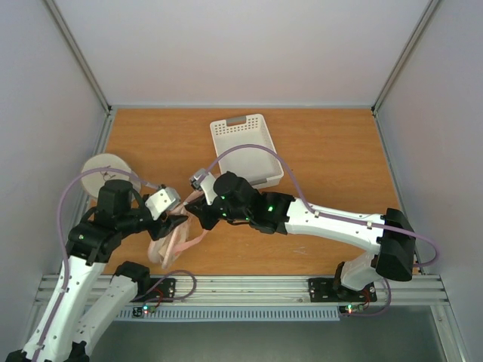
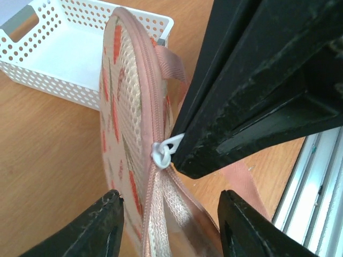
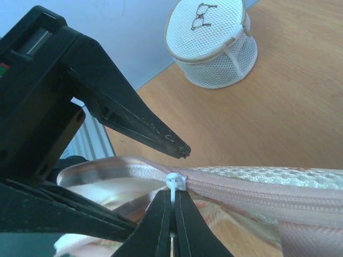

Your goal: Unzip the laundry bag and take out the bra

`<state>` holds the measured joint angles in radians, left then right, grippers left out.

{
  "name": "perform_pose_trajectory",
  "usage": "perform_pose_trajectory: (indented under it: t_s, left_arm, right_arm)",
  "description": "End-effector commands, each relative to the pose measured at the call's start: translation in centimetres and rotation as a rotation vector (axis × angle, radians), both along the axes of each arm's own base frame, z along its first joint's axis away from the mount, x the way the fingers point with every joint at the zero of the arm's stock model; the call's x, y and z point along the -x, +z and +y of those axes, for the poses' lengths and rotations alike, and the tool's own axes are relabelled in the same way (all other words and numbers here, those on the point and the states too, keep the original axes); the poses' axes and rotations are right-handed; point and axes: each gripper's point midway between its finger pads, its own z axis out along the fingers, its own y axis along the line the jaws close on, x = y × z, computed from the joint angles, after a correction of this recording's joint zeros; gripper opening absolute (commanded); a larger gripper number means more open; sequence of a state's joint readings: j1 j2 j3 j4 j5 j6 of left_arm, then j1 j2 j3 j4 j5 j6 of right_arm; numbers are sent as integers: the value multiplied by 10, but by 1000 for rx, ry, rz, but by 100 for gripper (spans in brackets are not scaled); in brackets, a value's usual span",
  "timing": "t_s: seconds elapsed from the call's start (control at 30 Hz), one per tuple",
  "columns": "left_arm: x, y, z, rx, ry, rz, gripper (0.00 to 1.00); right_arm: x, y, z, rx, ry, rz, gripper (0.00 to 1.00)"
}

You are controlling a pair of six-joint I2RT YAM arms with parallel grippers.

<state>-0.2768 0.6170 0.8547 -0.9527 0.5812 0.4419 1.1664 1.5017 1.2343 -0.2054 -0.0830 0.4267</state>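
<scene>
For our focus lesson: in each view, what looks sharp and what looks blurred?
Top external: evenly lit, fairly sharp. Left wrist: cream patterned fabric laundry bag crisp; left gripper softer. Right wrist: white plastic zip pull crisp; right gripper dark, blurred.

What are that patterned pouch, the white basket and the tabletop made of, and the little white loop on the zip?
The pouch: soft mesh fabric, matte; its open weave shows. The basket: hard white plastic, by its neat rows of holes. The table: wood or wood-look laminate, smooth, with orange grain. The white loop: probably a plastic tie, smooth and slightly shiny.
</scene>
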Motion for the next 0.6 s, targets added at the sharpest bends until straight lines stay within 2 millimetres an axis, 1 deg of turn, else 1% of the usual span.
perform_pose_trajectory:
  t_s: [0.0,0.13,0.23,0.37,0.5,0.57]
  left_arm:
    - [-7,-3,0,-37,-22,-59,42]
    - [-3,-2,-1,-40,-45,-67,15]
    - [-2,-4,0,-57,-57,-79,1]
    - [4,-9,5,-114,-93,-126,1]
    - [13,-16,10,-192,-160,-223,1]
    - [17,-19,11,-215,-190,-245,1]
  right_arm:
    - [3,39,10,-108,20,-54,1]
    - [3,40,8,-108,22,-63,1]
    - [2,38,6,-103,16,-69,1]
    - [-5,33,-5,-80,-18,-79,1]
    - [-17,23,-27,-67,-68,-63,1]
    - [-23,15,-40,-54,-96,-51,1]
